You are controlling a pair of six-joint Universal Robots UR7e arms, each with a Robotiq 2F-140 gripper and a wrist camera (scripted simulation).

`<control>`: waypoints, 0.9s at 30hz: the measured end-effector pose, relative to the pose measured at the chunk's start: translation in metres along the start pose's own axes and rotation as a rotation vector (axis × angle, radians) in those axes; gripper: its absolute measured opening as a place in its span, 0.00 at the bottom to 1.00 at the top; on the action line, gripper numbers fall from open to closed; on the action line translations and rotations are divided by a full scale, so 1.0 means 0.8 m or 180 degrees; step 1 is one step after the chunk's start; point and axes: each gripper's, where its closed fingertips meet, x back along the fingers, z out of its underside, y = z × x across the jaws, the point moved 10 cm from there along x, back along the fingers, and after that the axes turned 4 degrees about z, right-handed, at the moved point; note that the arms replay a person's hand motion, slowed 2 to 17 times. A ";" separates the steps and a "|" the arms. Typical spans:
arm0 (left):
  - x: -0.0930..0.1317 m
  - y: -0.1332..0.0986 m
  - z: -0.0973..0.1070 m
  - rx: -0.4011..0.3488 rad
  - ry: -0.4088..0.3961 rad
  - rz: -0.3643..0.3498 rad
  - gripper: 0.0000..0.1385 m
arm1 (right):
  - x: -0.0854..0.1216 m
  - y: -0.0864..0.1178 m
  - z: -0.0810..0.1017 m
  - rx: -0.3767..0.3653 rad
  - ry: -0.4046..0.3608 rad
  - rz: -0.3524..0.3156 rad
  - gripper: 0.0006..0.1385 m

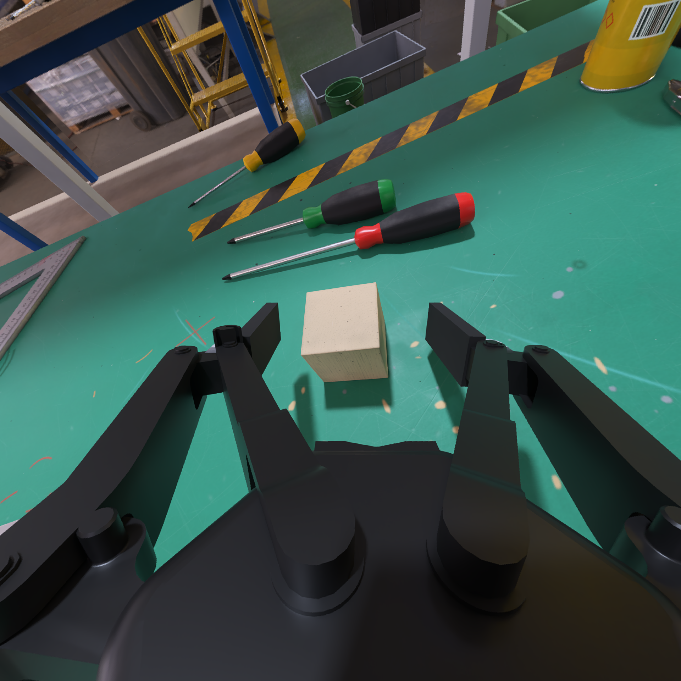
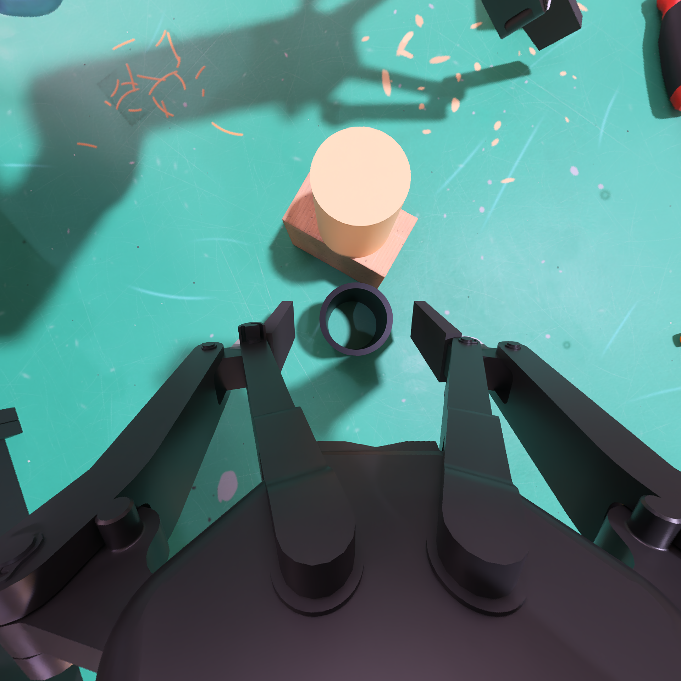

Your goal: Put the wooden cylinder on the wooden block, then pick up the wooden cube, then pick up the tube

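Note:
In the left wrist view a pale wooden cube (image 1: 344, 331) sits on the green table between the two fingers of my left gripper (image 1: 353, 331), which is open and not touching it. In the right wrist view a pale wooden cylinder (image 2: 359, 189) stands upright on a reddish wooden block (image 2: 396, 245). A short dark tube (image 2: 355, 318) stands on end just in front of the block, between the fingers of my open right gripper (image 2: 353, 324). The fingers are clear of the tube. The left gripper's fingertips (image 2: 534, 18) show at the top right.
Three screwdrivers lie beyond the cube: red-handled (image 1: 416, 221), green-handled (image 1: 350, 204), yellow-handled (image 1: 274, 145). Black-and-yellow tape (image 1: 368, 151) crosses the table. A yellow can (image 1: 626, 48) stands far right, a metal square (image 1: 33, 287) at the left edge. A grey bin (image 1: 368, 70) stands beyond the table.

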 end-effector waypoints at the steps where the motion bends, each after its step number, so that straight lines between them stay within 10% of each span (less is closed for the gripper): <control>1: -0.001 0.000 0.000 -0.0007 0.0008 -0.0003 0.74 | 0.000 0.000 0.000 0.0002 0.0003 0.0001 0.61; 27: -0.008 0.004 0.008 -0.0172 0.0061 -0.0124 0.48 | -0.001 -0.002 0.002 0.0023 0.0062 0.0058 0.61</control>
